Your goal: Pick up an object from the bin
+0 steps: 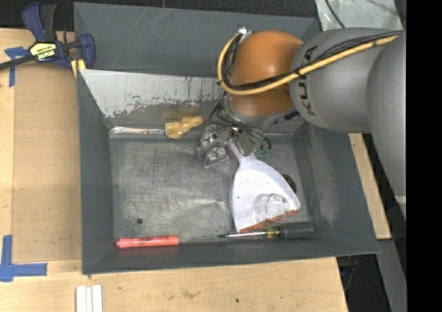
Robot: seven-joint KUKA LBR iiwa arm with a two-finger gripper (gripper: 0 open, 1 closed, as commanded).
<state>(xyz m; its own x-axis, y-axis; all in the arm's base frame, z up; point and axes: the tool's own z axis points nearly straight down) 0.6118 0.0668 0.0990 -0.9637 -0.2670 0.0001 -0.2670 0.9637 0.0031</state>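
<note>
Gripper (222,145) sat low over the rear-middle of the bin (93,186) floor, under the arm's orange cover (266,69). We could not tell whether it was spread or pressed together, and we saw nothing pinched in it.

Nearest thing: a white card-backed pack (250,190) with a clear plastic bubble near its front end. It lay flat, just in front of and slightly right of the gripper, with its narrow rear tip right at the gripper (contact or not, we could not tell). A tan-yellow lump (184,125) lay just left of the gripper against the foot of the back wall, with a clear rod (135,131) running left from it along that wall.

Well apart from the gripper, along the front wall:
- a red marker (147,241) at front left, lying flat
- a thin screwdriver (273,233) with a black handle at front right, touching or just beside the pack's front edge

Writing: black lettering (304,100) on the grey arm (352,83) housing was only partly in view; we read "KU". Print on the pack was too small to read.

Surface: the bin floor was grey and scuffed. The back wall had a pale worn band with dark streaks. A yellow cable (324,59) ran over the arm and looped round the cover. Behind the bin the ground was dark.
</note>
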